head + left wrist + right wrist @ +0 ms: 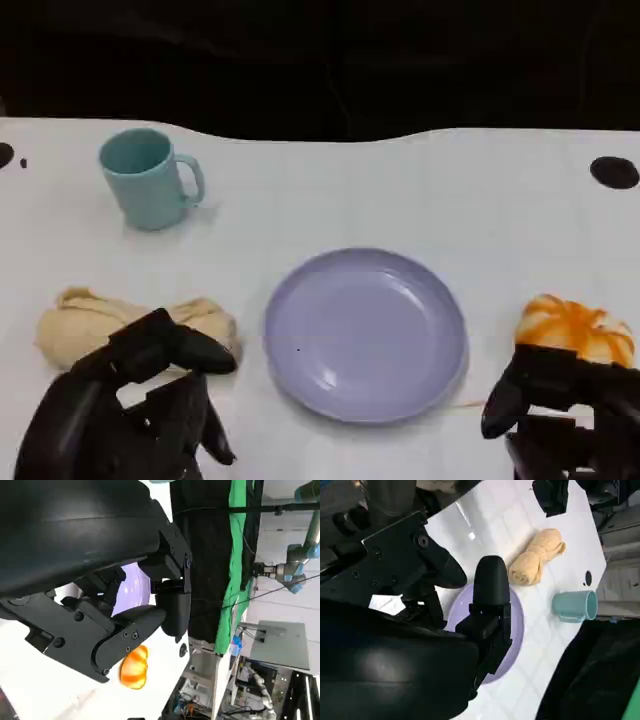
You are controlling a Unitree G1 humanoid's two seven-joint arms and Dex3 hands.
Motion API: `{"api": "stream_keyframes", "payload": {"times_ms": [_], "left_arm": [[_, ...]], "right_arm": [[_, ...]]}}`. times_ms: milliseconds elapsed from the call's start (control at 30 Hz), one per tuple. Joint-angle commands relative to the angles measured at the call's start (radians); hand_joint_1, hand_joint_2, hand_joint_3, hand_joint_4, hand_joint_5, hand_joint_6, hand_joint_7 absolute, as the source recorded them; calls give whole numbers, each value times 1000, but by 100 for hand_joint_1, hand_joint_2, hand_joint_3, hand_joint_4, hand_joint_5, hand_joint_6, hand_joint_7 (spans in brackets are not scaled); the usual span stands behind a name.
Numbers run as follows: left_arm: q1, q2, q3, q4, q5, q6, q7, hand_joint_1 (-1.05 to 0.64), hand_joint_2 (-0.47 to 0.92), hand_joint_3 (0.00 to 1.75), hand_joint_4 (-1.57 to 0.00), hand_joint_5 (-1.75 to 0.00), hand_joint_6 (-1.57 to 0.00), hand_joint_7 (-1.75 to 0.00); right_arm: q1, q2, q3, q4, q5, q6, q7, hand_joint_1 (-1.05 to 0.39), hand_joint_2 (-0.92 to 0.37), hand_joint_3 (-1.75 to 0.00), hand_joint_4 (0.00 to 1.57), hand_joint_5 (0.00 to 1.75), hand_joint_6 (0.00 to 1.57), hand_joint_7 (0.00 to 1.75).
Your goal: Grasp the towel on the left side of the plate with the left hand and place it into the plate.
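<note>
i'm at the reach step; my left hand (130,400) hangs just short of the rolled tan cloth towel (90,322), fingers nearly closed and holding nothing; the towel lies at nine o'clock of the round lilac plate (366,333); next i'd lower and close on it.

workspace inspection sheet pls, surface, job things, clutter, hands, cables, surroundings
surface: white table, black round marks near its far corners
job's things: rolled tan towel lying left of the plate; lilac plate bare
clutter: teal mug far left, upright; orange-and-white item right of the plate
hands: left hand above the towel's near edge, holding nothing; right hand by the orange item, holding nothing
cables: nothing seen on the table
surroundings: dark backdrop, green cloth, another robot arm
</note>
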Motion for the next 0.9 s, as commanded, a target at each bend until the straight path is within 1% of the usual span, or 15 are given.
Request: {"api": "stream_keyframes", "payload": {"times_ms": [33,167,533,667,833,900], "left_arm": [[-7,13,1,-11,0,14,15,-23,55,106,-87,-160,-80,-141],[-7,15,-5,-9,10,3,12,-23,56,105,-89,-159,-80,-140],[-15,24,0,-16,10,0,7,-24,56,105,-87,-159,-79,-139],[-23,24,1,-12,14,-5,9,-26,57,103,-85,-159,-78,-139],[-27,22,8,-7,10,-4,12,-25,56,104,-85,-157,-80,-133],[-33,24,18,-7,9,-1,15,-25,55,105,-87,-150,-83,-128]], "right_arm": [[13,-22,23,19,-39,-68,19,-2,-60,-112,70,175,55,159],[5,-20,18,30,-41,-74,26,-2,-58,-113,71,175,56,158],[-9,-16,11,17,-34,-47,24,-1,-57,-116,71,175,58,155],[-17,-25,5,11,-37,-39,26,-1,-57,-116,71,175,58,155],[-21,-39,11,6,-47,-45,34,0,-57,-117,71,175,58,155],[-21,-36,16,0,-47,-43,32,0,-57,-117,71,175,58,155]]}}
